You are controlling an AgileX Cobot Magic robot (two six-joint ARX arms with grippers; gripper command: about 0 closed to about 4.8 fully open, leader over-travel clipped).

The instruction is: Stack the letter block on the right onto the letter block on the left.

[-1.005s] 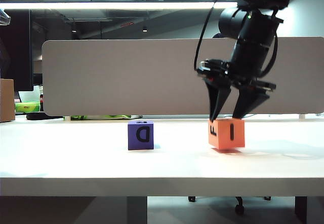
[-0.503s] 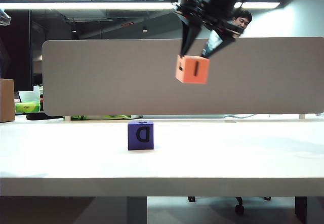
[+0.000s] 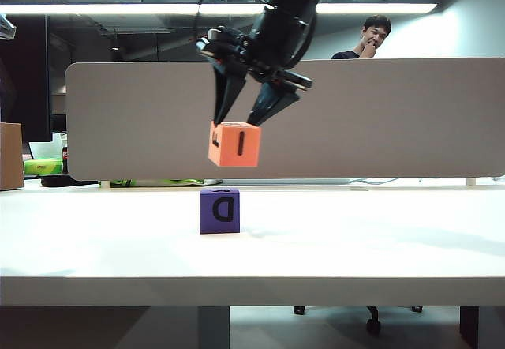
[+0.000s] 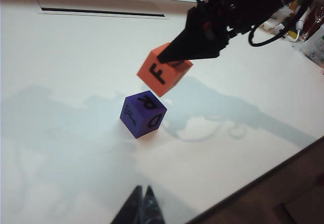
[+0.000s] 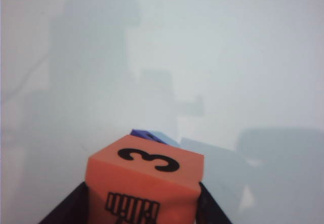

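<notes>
The right hand hangs in the air above the white tabletop, its two dark fingers pointing down and clamped on the upper sides of the orange letter block. In the exterior view that block shows a black "I" on its front face and sits clear of the tabletop, tilted a little, directly above and slightly to the right of the purple letter block, with a visible gap between the two. The purple letter block rests flat on the tabletop and shows a "D" on its front. From the left wrist view the orange letter block shows an "F" and hangs just above the purple letter block, which carries an "R" and a "D" on its faces; their shadows and that of the arm fall on the tabletop beneath. In the right wrist view the orange letter block fills the space between the fingers, a "3" on its top face, and a sliver of the purple letter block peeks out beyond it. The left hand stays high above the tabletop, well apart from both blocks, its dark fingertips pressed together and gripping nothing. A person stands behind the grey divider panel at the back.
</notes>
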